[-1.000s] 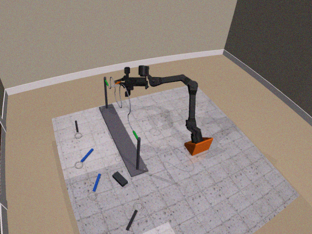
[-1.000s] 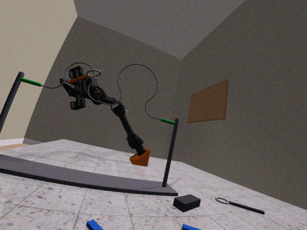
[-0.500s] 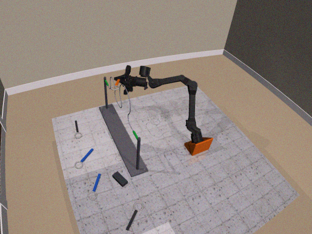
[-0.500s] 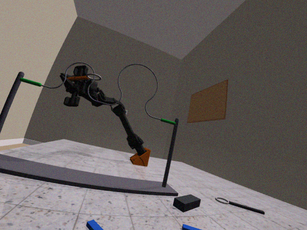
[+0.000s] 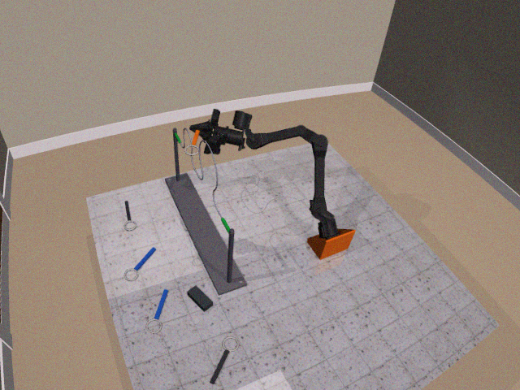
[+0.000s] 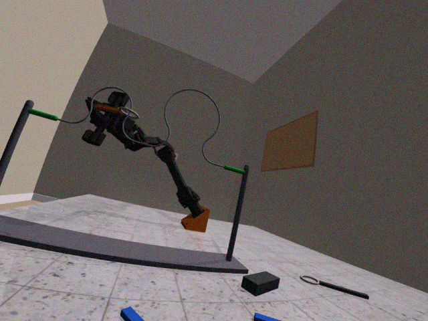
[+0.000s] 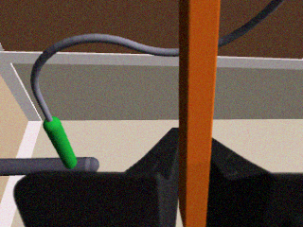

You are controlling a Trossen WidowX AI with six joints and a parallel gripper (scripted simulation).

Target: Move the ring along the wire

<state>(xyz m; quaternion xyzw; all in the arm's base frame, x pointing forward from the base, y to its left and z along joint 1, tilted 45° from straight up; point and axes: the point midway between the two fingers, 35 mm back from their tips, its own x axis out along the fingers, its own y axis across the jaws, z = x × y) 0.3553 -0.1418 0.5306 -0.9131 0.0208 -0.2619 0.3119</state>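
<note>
My gripper (image 5: 196,129) (image 6: 92,104) (image 7: 184,135) is shut on the orange handle (image 5: 195,137) (image 6: 108,108) (image 7: 201,85). The ring (image 5: 186,151) (image 6: 136,116) is at the handle's other end, around the grey wire (image 5: 216,176) (image 6: 188,89) (image 7: 97,38) on the descending side of its first hump, as the exterior view shows. Whether it touches the wire I cannot tell. The ring is out of the wrist view. One green part (image 5: 178,137) (image 6: 43,114) (image 7: 60,142) is nearby, at the far post (image 5: 176,159) (image 6: 14,138). The other green part (image 5: 226,224) (image 6: 235,169) is at the near post (image 5: 230,256) (image 6: 238,210).
The posts stand on a long grey base (image 5: 197,235) (image 6: 114,247). A black block (image 5: 200,298) (image 6: 260,283) lies near its near end. Several loose rings with blue or black handles lie on the tiled surface. Another wire hump stands between ring and near post.
</note>
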